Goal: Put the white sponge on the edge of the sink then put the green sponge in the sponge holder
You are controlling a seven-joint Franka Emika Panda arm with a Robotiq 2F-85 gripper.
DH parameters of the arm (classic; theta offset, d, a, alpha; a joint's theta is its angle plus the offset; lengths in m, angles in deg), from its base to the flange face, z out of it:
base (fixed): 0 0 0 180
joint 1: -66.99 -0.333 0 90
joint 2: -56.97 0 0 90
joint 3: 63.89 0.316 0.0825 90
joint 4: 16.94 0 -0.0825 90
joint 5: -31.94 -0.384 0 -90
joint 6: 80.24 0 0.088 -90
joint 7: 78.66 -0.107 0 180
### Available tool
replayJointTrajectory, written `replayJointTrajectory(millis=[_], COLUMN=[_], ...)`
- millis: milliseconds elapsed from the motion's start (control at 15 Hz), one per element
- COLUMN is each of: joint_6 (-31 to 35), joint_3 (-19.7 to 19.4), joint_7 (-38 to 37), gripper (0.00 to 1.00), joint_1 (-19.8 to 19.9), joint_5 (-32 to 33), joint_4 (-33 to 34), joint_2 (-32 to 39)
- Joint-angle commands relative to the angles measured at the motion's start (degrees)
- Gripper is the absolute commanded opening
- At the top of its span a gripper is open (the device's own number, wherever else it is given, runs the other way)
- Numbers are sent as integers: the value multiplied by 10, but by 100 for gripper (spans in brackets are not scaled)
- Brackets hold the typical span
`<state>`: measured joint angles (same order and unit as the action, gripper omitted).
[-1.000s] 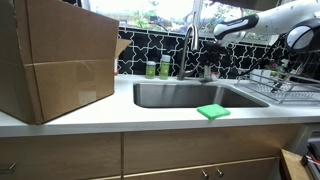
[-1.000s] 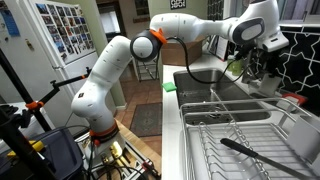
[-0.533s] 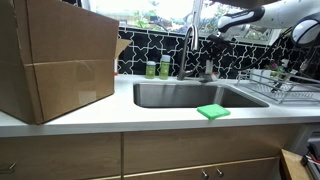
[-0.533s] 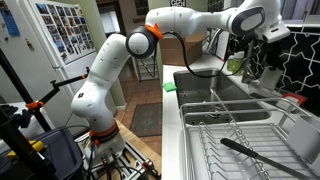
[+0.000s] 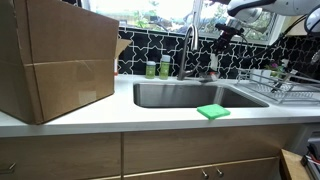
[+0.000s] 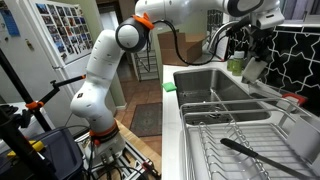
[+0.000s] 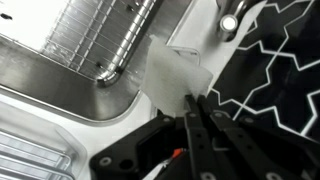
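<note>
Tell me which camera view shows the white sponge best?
The wrist view: the white sponge fills the middle, pinched at one edge by the gripper, over the sink's corner. In an exterior view it hangs small under the gripper. In an exterior view showing the green sponge, I cannot make it out.

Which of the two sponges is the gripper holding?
The white sponge, pinched in the gripper; the green sponge lies flat at the front edge of the sink.

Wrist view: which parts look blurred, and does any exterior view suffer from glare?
Wrist view: the white sponge in the tool looks soft and blurred, probably too near the lens; the sink behind is sharper. In an exterior view, the window behind the faucet is blown out white.
</note>
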<state>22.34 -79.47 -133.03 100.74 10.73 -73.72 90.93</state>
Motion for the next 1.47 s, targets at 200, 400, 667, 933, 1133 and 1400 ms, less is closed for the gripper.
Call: replayJointTrajectory(millis=[200, 400, 667, 933, 1133, 1400], joint_6=[-184, -254, -297, -284, -284, -373], joint_3=[14, 17, 26, 21, 21, 34], joint_7=[6, 6, 19, 5, 5, 26], gripper=[6, 6, 6, 5, 5, 5], joint_1=[13, 10, 8, 2, 2, -5], joint_5=[-42, -50, -62, -46, -46, -35], joint_4=[-63, -95, -128, -94, -92, -120], joint_2=[-52, -59, -61, -42, -42, -49])
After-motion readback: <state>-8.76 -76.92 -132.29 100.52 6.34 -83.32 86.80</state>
